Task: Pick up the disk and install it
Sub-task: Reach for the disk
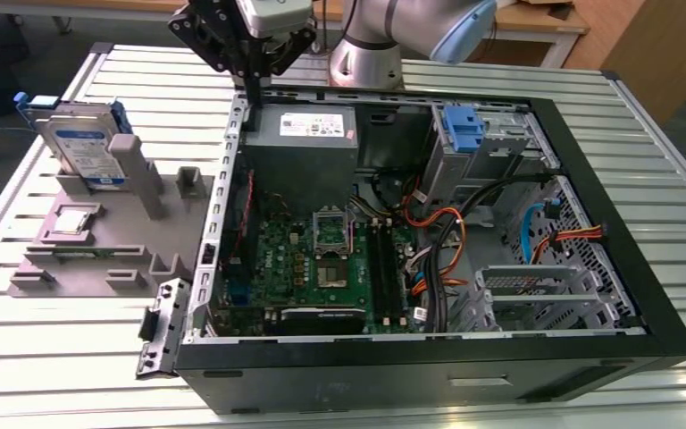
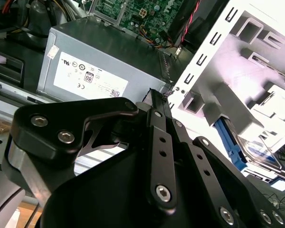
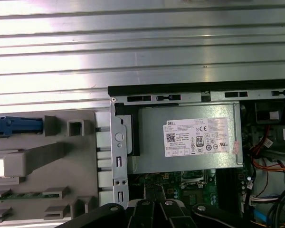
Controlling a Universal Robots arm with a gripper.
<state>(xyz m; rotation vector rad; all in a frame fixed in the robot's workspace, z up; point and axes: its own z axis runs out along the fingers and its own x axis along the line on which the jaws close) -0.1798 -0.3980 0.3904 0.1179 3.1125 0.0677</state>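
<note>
One arm held its gripper [image 1: 251,77] over the far edge of the open computer case [image 1: 439,362]. In the exterior view this was at about eleven o'clock from the case's middle, just above the corner where the grey power supply [image 1: 301,134] sat. Its jaws were drawn together with nothing between them, and in the second wrist view the black fingers [image 2: 162,142] met at a point over the power supply's labelled face. The disk [image 1: 87,143] stood upright on its edge in a slot of the grey fixture [image 1: 104,264] on the slatted metal table [image 1: 557,80]. It was outside the case, at roughly eight o'clock from the gripper and well apart from it. Its white-and-blue label faced the exterior camera, and blue rails ran along its edges. At six o'clock from the disk, a small square processor chip [image 1: 67,221] lay flat on the same fixture. Inside the case, the green motherboard [image 1: 307,259] lay at six o'clock from the power supply, and a metal cage with a blue latch [image 1: 463,134] stood at three o'clock from it.
</note>
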